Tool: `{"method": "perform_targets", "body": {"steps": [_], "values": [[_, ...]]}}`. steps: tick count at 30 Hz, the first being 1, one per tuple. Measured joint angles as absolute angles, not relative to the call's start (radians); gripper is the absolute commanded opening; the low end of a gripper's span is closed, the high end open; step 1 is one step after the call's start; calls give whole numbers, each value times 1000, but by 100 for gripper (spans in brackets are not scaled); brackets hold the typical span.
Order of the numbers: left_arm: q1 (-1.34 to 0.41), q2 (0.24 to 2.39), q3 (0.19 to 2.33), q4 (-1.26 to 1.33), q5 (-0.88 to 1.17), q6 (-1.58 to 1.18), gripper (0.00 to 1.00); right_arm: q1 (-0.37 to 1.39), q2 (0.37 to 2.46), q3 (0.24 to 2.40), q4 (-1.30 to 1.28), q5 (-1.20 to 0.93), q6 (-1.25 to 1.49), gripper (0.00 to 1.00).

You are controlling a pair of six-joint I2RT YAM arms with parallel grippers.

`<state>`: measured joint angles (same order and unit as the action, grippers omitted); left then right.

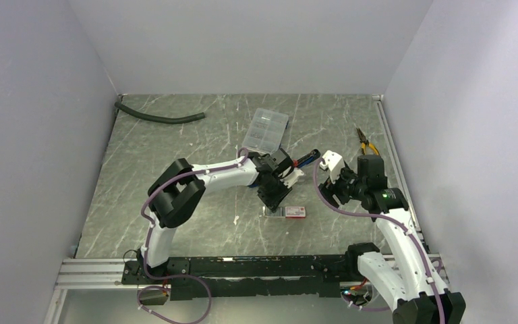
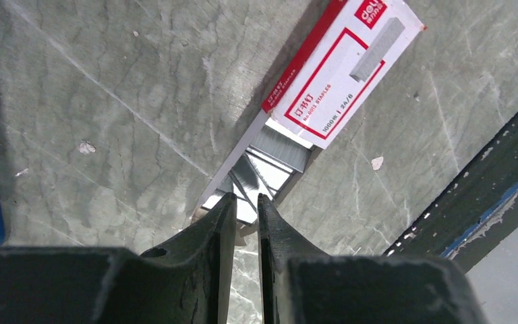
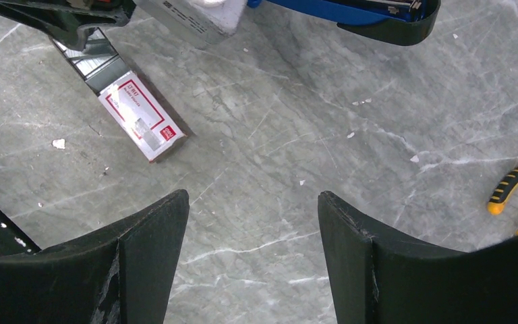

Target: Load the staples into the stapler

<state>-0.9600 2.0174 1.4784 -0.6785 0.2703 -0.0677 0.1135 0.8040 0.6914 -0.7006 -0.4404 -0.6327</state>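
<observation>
The white staple box (image 2: 342, 71) carries the brand "deli" on its red end. Inside a red frame stand "STAPLES", "1000" and "24/6".

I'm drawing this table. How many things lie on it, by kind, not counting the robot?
Staple box: 1
Stapler: 1
Pliers: 1
Clear compartment case: 1
Dark hose: 1
Total: 5

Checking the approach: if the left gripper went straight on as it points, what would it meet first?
The staples poking from the white box, just ahead of the left gripper; touching or not is unclear.
</observation>
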Motion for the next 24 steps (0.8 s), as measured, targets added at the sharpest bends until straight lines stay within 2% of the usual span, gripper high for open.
{"method": "perform_targets", "body": {"steps": [24], "values": [[-1003, 2042, 1504, -686, 197, -70, 14, 92, 804, 691, -712, -479, -648, 72]]}}
